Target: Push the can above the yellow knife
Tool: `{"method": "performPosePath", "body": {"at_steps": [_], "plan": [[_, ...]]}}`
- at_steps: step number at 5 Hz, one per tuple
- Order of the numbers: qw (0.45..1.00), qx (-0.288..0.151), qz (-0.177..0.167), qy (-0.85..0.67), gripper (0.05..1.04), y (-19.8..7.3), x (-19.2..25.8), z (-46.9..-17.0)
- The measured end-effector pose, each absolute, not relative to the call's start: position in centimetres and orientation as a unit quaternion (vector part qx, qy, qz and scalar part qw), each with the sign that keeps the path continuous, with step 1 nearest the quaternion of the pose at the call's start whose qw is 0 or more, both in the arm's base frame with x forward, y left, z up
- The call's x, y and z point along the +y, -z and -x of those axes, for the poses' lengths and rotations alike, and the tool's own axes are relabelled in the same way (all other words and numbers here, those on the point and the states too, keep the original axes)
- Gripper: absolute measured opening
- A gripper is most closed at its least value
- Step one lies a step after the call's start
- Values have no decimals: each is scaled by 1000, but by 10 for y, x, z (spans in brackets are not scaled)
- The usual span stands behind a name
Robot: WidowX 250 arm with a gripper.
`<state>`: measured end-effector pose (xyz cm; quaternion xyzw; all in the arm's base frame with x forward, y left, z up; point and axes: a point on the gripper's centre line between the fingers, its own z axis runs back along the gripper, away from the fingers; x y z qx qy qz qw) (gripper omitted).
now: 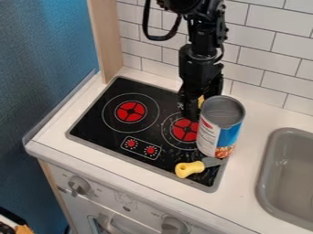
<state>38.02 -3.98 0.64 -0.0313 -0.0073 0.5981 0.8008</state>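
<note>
Hanging beside the can [221, 130], gripper [196, 107], can't tell if spread or closed; yellow knife [191, 168] near can's base.

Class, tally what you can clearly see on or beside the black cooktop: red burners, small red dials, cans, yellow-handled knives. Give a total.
Red burners: 2
Small red dials: 2
Cans: 1
Yellow-handled knives: 1
Total: 6

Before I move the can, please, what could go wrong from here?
The tall can stands right by the blade of the yellow-handled knife, so a push toward the front may shove the knife along. The end effector appears beside the can's lower part; pushing higher up might tip it.
</note>
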Motion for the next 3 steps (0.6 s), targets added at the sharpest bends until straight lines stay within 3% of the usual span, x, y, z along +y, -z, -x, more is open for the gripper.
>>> {"method": "performPosePath", "body": {"at_steps": [1, 3], "plan": [[800, -16, 7, -599, 1000, -18, -32, -381], [794, -22, 65, -604, 1000, -67, -25, -383]]}}
